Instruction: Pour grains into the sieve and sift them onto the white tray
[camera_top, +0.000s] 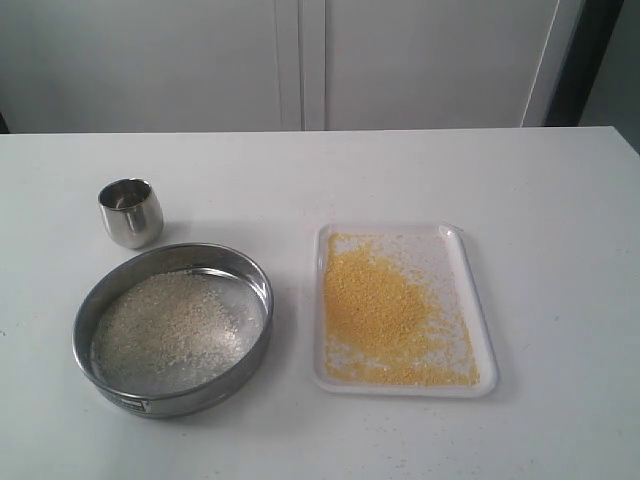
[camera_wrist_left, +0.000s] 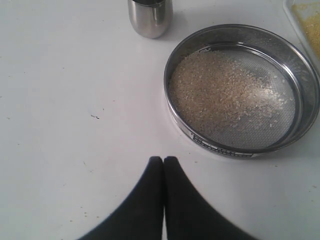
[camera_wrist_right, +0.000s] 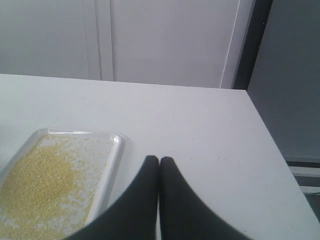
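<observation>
Exterior view: we see a white bench (camera_top: 560, 250) bearing three items, with pale cabinet doors (camera_top: 300, 60) behind it. The sieve (camera_top: 210, 398) stands at about 8 o'clock from the middle of the bench. It holds a flat layer of pale grains (camera_top: 170, 330) that covers most of the mesh and leaves a bare crescent at 2 to 4 o'clock. The white tray (camera_top: 400, 391) lies at 3 o'clock of the sieve, near it but apart. It carries the yellow granules (camera_top: 380, 310), thickest in the middle and thinning toward the rim. A small steel cup (camera_top: 131, 212) stands upright at 11 o'clock of the sieve, just beside its rim and not touching it. Left wrist view: we find the left claw (camera_wrist_left: 163, 160) with its two dark fingers pressed together, pinching nothing, over bare bench near the sieve's wall, whose label (camera_wrist_left: 225, 150) faces the claw. Right wrist view: we find the right claw (camera_wrist_right: 159, 160) likewise pressed together and empty, over bare bench just beside one corner of the white tray.
</observation>
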